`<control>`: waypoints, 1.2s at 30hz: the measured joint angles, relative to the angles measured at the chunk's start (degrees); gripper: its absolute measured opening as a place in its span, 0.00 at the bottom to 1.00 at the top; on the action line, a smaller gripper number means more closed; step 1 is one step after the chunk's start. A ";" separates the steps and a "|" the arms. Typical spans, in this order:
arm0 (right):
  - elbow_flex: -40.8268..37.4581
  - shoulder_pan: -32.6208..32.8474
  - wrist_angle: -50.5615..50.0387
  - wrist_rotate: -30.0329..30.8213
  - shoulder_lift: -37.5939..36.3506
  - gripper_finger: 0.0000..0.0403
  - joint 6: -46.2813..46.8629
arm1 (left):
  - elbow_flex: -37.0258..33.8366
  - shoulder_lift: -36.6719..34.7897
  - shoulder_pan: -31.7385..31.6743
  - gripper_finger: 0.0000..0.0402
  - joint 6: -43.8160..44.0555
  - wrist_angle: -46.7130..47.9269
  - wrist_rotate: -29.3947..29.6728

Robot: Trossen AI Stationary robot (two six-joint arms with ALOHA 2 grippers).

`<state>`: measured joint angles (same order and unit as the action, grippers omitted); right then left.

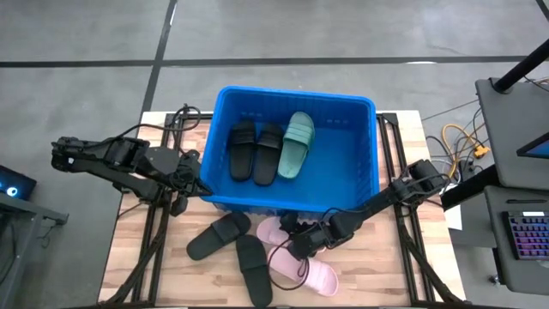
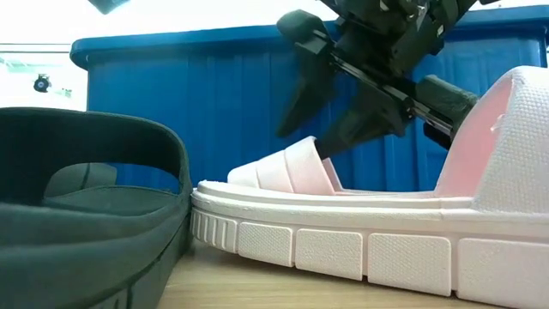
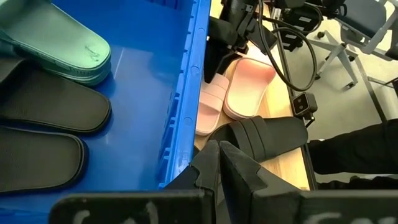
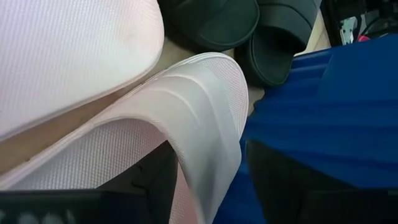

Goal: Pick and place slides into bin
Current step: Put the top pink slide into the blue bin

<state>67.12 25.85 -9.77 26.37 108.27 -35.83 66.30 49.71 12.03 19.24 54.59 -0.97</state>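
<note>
The big blue bin (image 1: pixel 360 163) sits at the back of the wooden table (image 1: pixel 129 257). Three slides lie inside it, side by side on the bin floor: two black ones (image 1: pixel 255 151) and one green slide (image 1: pixel 298 143). In front of the bin, four more slides lie on the table. Two black slides (image 1: pixel 236 251) are on the left side of this group, and two pink ones are on the right side. The nearer pink slide (image 1: pixel 313 276) lies flat by the table's front edge. The other pink slide (image 1: pixel 273 230) lies just beside the bin's front wall. The right gripper (image 1: pixel 292 236) is down at this pink slide. Its two fingers are spread apart, with one finger (image 2: pixel 300 86) on each side of the wide strap (image 4: pixel 205 118). From the low view the finger tips go down around the strap, one at its front and one behind it. I cannot tell if the fingers are pressing on the strap. The slide rests flat on the table. The left gripper (image 1: pixel 190 190) waits at the bin's front left corner, close to the blue wall, with its fingers pressed together and nothing in them. To the right of the table there is a stand with yellow wires (image 1: pixel 463 142) and a keyboard (image 1: pixel 525 240).
</note>
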 joint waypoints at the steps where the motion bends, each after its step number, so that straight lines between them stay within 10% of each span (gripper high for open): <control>1: 0.12 0.00 -0.08 0.00 0.00 0.44 0.02 | 0.00 0.00 0.00 0.00 0.00 0.00 0.00; 15: 1.88 0.17 -2.92 0.33 0.04 0.04 4.81 | 0.00 -0.02 0.00 0.00 0.00 0.04 -0.03; 36: 19.73 0.66 -25.38 -8.79 -0.39 0.03 18.99 | 0.00 -0.04 0.00 0.00 -0.11 0.07 -0.07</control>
<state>86.85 26.51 -35.15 17.58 107.88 -16.85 66.30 49.67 12.03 19.14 54.65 -1.04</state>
